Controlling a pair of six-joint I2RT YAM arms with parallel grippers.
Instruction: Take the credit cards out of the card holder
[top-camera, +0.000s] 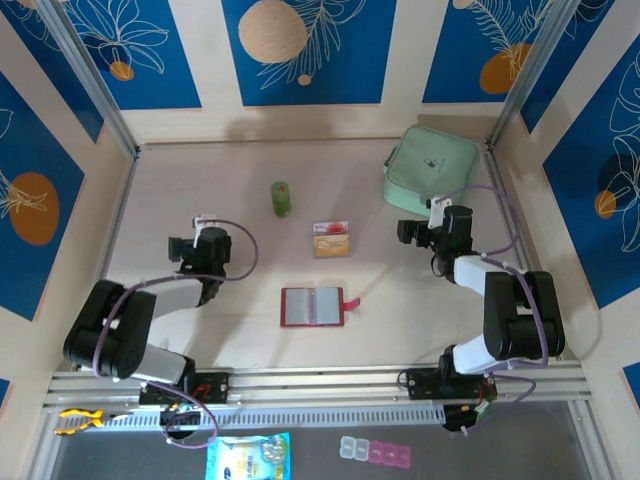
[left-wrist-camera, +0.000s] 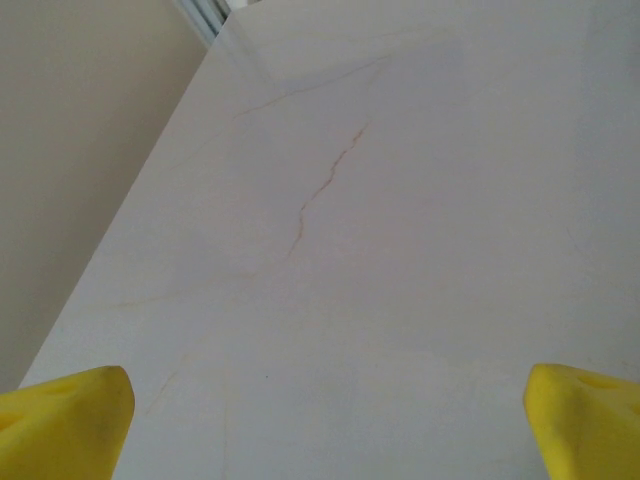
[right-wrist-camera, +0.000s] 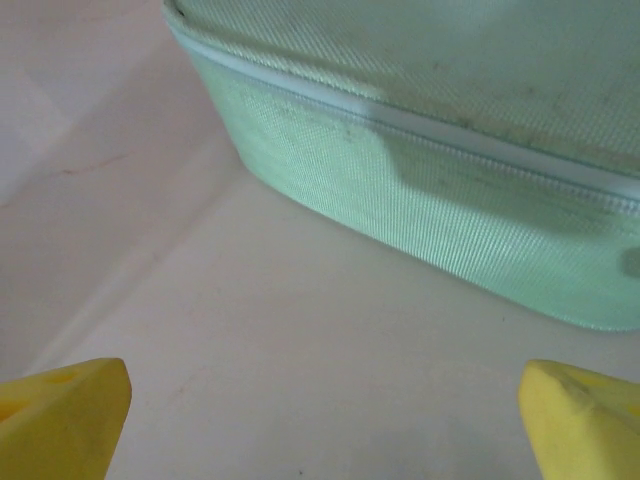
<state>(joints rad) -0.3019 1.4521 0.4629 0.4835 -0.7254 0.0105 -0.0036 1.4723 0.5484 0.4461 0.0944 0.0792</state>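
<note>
Lying open and flat on the pale table (top-camera: 250, 260), between the two arms, the red card holder (top-camera: 312, 307) is showing its greyish pockets to the overhead camera, its small tab sticking out to the right. The credit cards (top-camera: 332, 239) are sitting in a small orange-yellow and pinkish-red pile on the table just beyond it, apart from the holder. The left gripper (left-wrist-camera: 325, 425) is hovering over bare tabletop on the left, its yellow fingers (left-wrist-camera: 62, 420) standing wide apart and holding nothing. The right gripper (right-wrist-camera: 325, 420) is pointing at the side wall of a mint-green pouch (right-wrist-camera: 420, 200) in the far right corner, its yellow fingertips (right-wrist-camera: 60, 420) likewise spread wide and empty. A small green container (top-camera: 281, 199) is sitting farther back, left of the cards.
</note>
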